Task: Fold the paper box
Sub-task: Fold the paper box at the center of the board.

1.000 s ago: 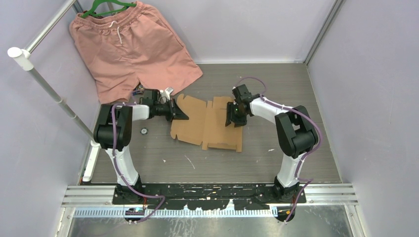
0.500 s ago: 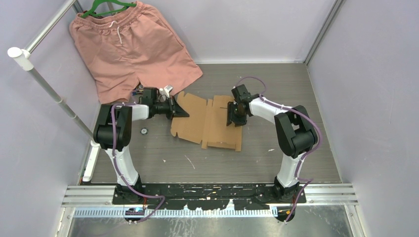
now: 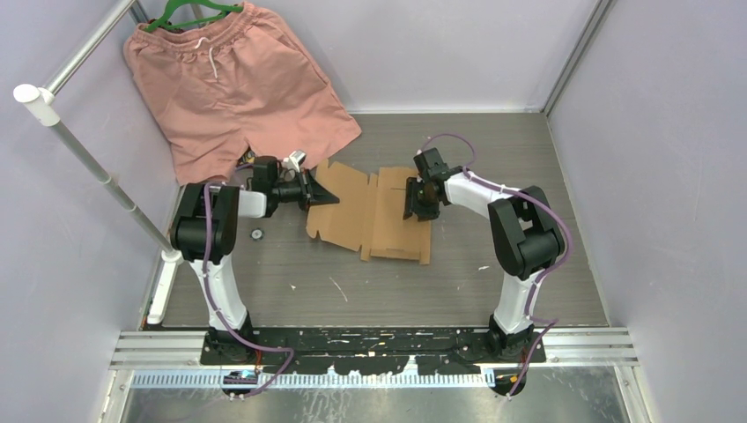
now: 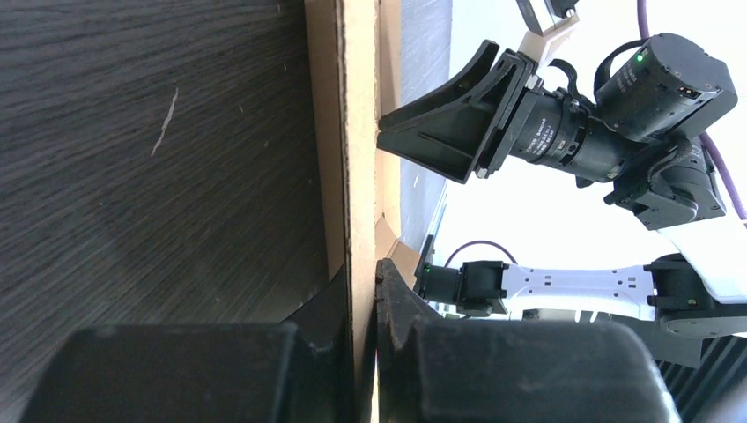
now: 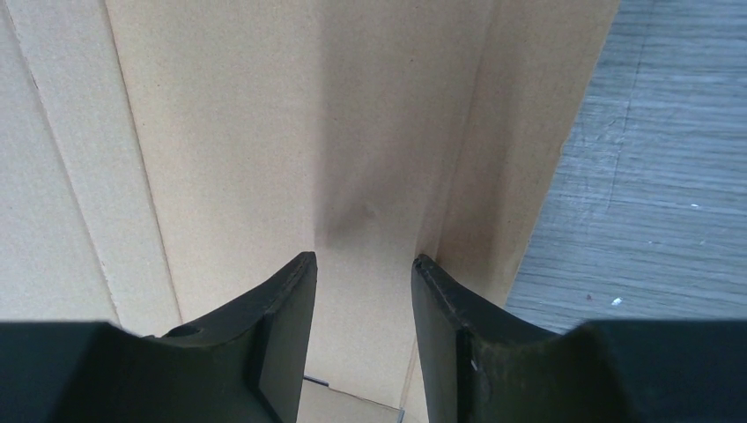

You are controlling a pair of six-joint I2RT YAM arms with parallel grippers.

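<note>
Grey wood-grain tabletop [image 3: 493, 150] between lavender walls [image 3: 440, 53] carries your flat brown corrugated cardboard sheet [image 3: 380, 220], which lies near the middle between both arms with its notched flaps spread out. Your left gripper [image 3: 329, 199] is clamped on the sheet's left edge, the board pinched between its black fingers [image 4: 398, 298]. Your right gripper [image 3: 414, 210] has its jaws apart, tips down against the sheet's right part beside a crease. Salmon-pink cloth shorts [image 3: 238, 88] lie at the far left, close to the cardboard but not touching it.

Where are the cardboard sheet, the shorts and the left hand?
cardboard sheet [image 3: 388, 225], top view, bare cardboard near its centre.
shorts [image 3: 229, 88], top view, middle of the fabric.
left hand [image 3: 326, 197], top view, fingertips at the sheet's left edge.
</note>
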